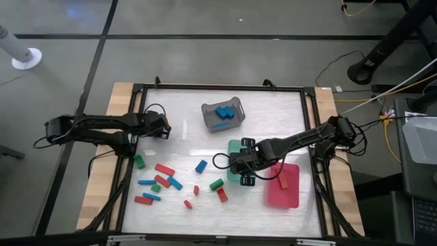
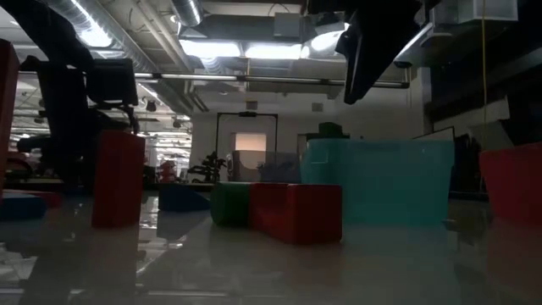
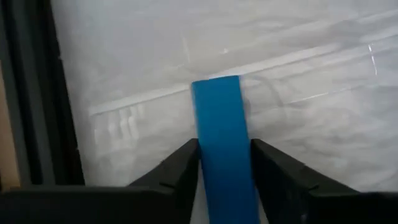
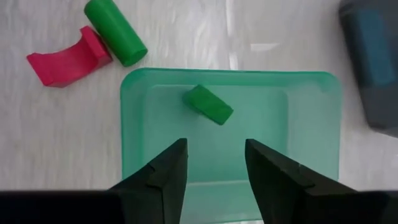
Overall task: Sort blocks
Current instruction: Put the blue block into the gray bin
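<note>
1. While the left gripper [image 3: 224, 165] hangs near the table's left edge, at about nine o'clock from the table's middle, it is clenched on a blue bar [image 3: 222, 143]. In the left wrist view the bar's long axis runs straight out between the two fingers.
2. The grey basket [image 1: 223, 115] lies toward three o'clock from that gripper, well apart across bare table. It already holds blue blocks [image 1: 223, 112], so I judge it to be the place for this bar, and the left arm's coming move turns on crossing that gap.
3. The right gripper [image 4: 214, 165] hovers over the green tray [image 4: 320, 124], a little right of the table's middle. Its fingers stand apart with nothing between them.
4. Inside the green tray lies one small green block [image 4: 208, 104], ahead of the released fingers and lying slantwise.
5. The red tray [image 1: 284, 186] sits at four o'clock from the green tray and holds one red block [image 1: 282, 181].
6. Just outside the green tray, a green cylinder [image 4: 115, 32] touches a curved red piece [image 4: 65, 59].
7. Loose blocks [image 1: 162, 179] in red, blue and green are scattered at about seven o'clock from the table's middle, nearer the left arm, so much sorting remains.
</note>
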Action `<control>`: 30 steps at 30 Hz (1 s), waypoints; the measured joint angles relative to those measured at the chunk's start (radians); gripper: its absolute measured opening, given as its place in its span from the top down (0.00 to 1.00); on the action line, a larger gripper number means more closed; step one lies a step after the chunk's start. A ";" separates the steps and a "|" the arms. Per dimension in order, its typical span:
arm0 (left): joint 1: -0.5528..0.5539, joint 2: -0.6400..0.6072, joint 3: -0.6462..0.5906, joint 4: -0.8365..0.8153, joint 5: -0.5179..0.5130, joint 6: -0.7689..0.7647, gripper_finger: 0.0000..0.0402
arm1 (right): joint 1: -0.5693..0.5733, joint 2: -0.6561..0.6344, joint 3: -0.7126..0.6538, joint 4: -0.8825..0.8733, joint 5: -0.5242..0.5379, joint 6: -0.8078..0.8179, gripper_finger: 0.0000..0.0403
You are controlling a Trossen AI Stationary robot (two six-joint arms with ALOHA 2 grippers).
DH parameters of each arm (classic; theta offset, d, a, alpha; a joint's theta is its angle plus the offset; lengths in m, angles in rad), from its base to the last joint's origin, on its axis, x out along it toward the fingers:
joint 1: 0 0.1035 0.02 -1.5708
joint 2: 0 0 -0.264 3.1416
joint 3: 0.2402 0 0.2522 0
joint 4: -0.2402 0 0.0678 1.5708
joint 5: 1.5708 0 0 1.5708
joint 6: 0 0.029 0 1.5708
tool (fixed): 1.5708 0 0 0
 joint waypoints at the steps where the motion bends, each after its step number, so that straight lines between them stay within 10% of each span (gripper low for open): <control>1: 0.000 0.000 0.000 0.006 0.002 0.016 0.72 | 0.000 0.000 0.000 0.000 -0.006 0.000 0.60; 12: -0.002 -0.066 0.063 0.098 0.127 0.147 0.79 | 0.000 0.000 0.000 0.003 -0.014 0.000 0.59; 19: -0.002 -0.090 0.079 0.535 0.367 0.223 0.79 | 0.000 0.000 0.000 0.081 -0.015 0.000 0.59; 30: -0.002 0.093 0.079 1.100 0.390 0.365 0.79 | 0.000 0.000 0.000 0.257 -0.015 0.000 0.59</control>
